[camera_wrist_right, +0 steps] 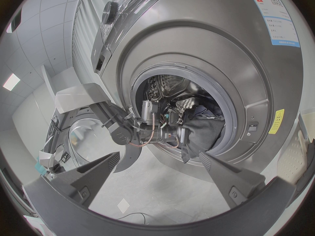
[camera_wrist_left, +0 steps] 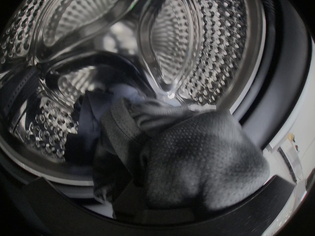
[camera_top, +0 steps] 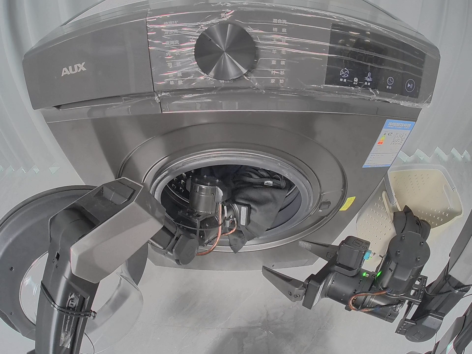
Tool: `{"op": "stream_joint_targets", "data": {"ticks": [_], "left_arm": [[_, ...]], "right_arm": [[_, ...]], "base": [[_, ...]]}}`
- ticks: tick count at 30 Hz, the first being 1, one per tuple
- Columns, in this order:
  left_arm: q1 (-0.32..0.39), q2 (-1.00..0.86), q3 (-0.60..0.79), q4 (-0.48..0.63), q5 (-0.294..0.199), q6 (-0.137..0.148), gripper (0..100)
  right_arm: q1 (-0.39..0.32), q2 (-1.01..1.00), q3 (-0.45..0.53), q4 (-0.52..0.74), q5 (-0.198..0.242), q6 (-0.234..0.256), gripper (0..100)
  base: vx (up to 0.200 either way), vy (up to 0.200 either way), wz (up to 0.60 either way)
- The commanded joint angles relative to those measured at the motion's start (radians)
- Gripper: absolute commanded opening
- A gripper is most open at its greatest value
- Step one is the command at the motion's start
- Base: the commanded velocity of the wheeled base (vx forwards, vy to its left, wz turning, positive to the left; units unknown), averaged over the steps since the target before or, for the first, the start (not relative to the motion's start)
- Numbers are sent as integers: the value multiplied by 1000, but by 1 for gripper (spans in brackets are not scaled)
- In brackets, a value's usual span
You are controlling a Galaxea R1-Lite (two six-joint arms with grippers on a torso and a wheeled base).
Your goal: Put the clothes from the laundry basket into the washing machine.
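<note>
Right now the left gripper (camera_top: 242, 215) sits at the mouth of the washing machine (camera_top: 305, 138), at the edge of the drum (camera_wrist_left: 210, 33). A dark grey garment (camera_top: 263, 203) is draped over it, and the gripper is nearly shut. Darker clothes (camera_wrist_left: 87, 115) lie farther in. Nearer and to the right, the right gripper (camera_top: 281, 256) hangs wide open and empty, near the cream laundry basket (camera_top: 427, 192).

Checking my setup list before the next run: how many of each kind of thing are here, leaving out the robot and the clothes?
washing machine: 1
door, swung open: 1
dial: 1
stickers on the front: 2, the blue label and the yellow sticker
laundry basket: 1
Total: 6
</note>
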State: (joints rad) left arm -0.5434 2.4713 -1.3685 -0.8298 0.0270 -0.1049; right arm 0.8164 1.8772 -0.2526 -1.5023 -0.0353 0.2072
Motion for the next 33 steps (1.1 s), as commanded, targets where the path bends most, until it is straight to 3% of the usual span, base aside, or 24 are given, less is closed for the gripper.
{"op": "stream_joint_targets", "data": {"ticks": [1,5,9,10,14,19,22,29,33], "left_arm": [[28,78,-210,-23,91,-30,0],[59,153,-406,-54,137,-35,0],[62,178,-429,-89,152,-39,0],[62,176,-425,-91,152,-39,100],[48,113,-276,-63,152,-72,100],[10,-54,57,24,80,-64,100],[-10,-115,141,40,68,-58,100],[-29,-222,233,92,22,-15,100],[-38,-282,286,121,-72,-2,100]], "right_arm": [[1,-3,-5,-1,0,0,100],[1,-4,-8,-1,0,0,100],[1,-4,-10,-1,0,0,100],[1,-4,-8,-1,0,0,100],[1,-4,-7,-1,0,0,100],[1,-4,-8,-1,2,0,100],[3,-3,-8,-1,0,0,100],[6,-3,-8,-1,0,0,100],[6,-3,-8,-1,0,1,100]], "base": [[0,0,0],[0,0,0],[0,0,0],[0,0,0],[0,0,0],[0,0,0],[0,0,0],[0,0,0],[0,0,0]]}}
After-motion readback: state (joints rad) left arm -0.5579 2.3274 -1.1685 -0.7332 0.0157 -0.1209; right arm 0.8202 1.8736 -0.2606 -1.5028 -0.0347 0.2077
